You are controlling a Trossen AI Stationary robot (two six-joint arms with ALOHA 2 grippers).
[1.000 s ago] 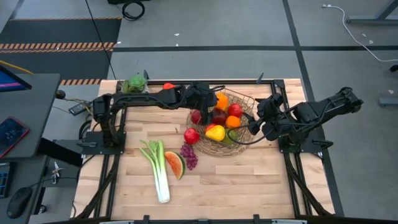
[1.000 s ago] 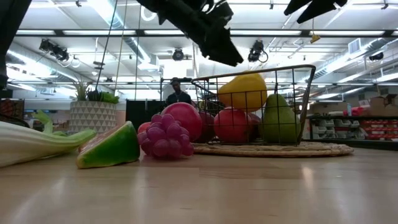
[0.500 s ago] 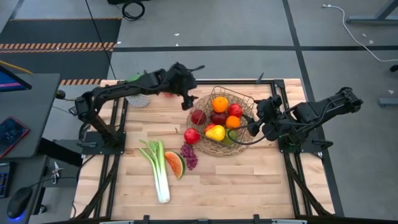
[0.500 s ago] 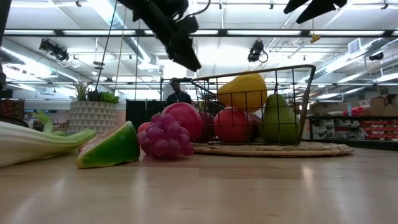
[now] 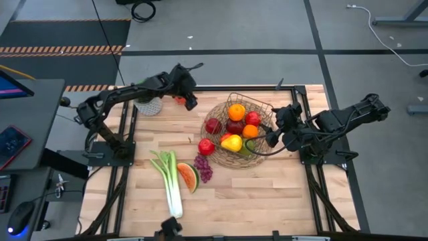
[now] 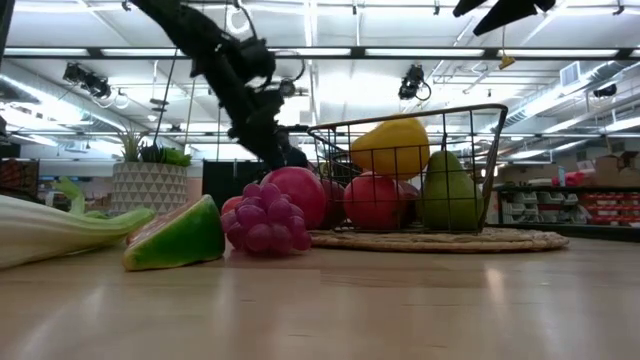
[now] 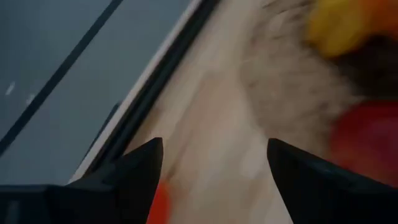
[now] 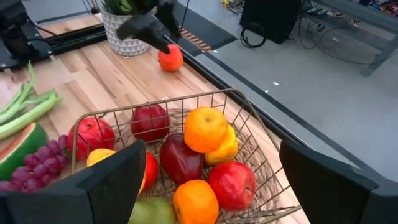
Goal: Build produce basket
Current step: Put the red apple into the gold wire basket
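Currently, the leek point(image 5: 170, 187), watermelon slice point(image 5: 188, 177) & grapes point(image 5: 203, 167) are seen on the table point(image 5: 267, 194), left of the basket point(image 5: 235, 159), w/ a red apple point(image 5: 206, 146) on its rim. Left gripper point(image 5: 186, 98) is poised released over a small red-orange fruit point(image 8: 170, 58) near the plant pot point(image 5: 150, 107). Fingers should be straddled evenly round it, then closed gently. Right gripper point(image 8: 208, 180) is parked beside the basket, spread.

Light is bright and even — in the low view it comes from long ceiling strip lights point(image 6: 470, 52) that glare white. Shadows on the table point(image 5: 267, 194) are soft and faint. The left wrist view is heavily smeared with blur — the basket point(image 7: 292, 81) there is barely readable.
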